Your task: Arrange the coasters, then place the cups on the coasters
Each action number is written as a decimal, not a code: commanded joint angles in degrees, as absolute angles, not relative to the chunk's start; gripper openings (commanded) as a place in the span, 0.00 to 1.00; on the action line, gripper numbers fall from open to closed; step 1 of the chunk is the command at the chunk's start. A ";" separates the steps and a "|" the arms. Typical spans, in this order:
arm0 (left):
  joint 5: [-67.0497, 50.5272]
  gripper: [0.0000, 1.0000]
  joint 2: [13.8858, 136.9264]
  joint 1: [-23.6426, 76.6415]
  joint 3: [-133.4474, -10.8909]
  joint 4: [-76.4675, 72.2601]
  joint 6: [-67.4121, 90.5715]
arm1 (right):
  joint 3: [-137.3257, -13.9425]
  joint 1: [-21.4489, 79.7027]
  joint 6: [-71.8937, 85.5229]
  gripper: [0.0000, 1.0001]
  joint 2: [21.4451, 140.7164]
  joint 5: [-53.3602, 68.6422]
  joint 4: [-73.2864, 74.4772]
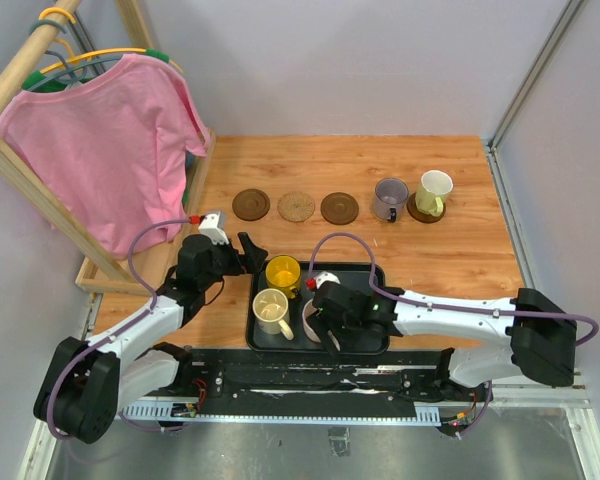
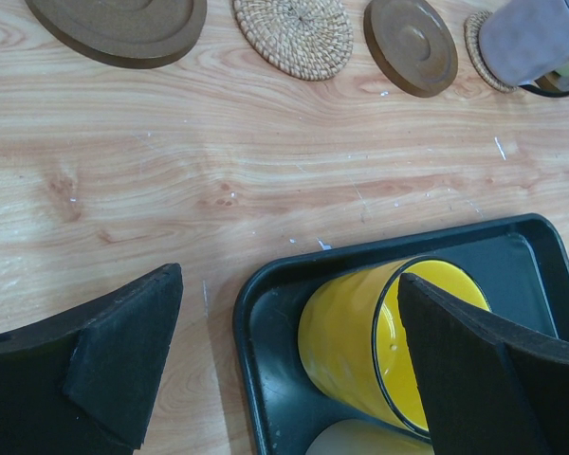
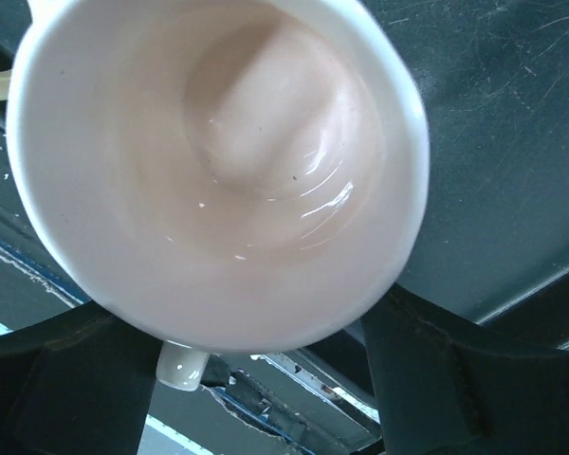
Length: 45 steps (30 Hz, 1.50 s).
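Note:
Three bare coasters [image 1: 251, 204] [image 1: 296, 206] [image 1: 339, 208] lie in a row across the table. Right of them, a purple-grey cup [image 1: 389, 198] and a pale yellow-green cup [image 1: 432, 192] each stand on a coaster. A black tray [image 1: 365, 345] holds a yellow cup [image 1: 283, 272] and a cream cup [image 1: 272, 310]. My left gripper [image 2: 294, 370] is open low over the tray's far left corner, one finger [image 2: 474, 370] above the yellow cup [image 2: 360, 341]. My right gripper [image 3: 256, 379] is closing around a pink cup [image 3: 218, 152] in the tray, fingers at both its sides.
A wooden rack with a pink shirt [image 1: 100, 150] fills the left side, its base [image 1: 140, 270] close beside my left arm. Grey walls close the back and right. A metal rail [image 1: 310, 375] runs along the near edge in front of the tray.

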<state>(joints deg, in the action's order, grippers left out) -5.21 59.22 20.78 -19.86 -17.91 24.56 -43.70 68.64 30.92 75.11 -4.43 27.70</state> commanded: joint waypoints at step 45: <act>-5.96 1.00 60.21 21.45 -16.76 -22.45 25.58 | -44.89 69.43 33.82 0.40 79.78 -9.69 23.91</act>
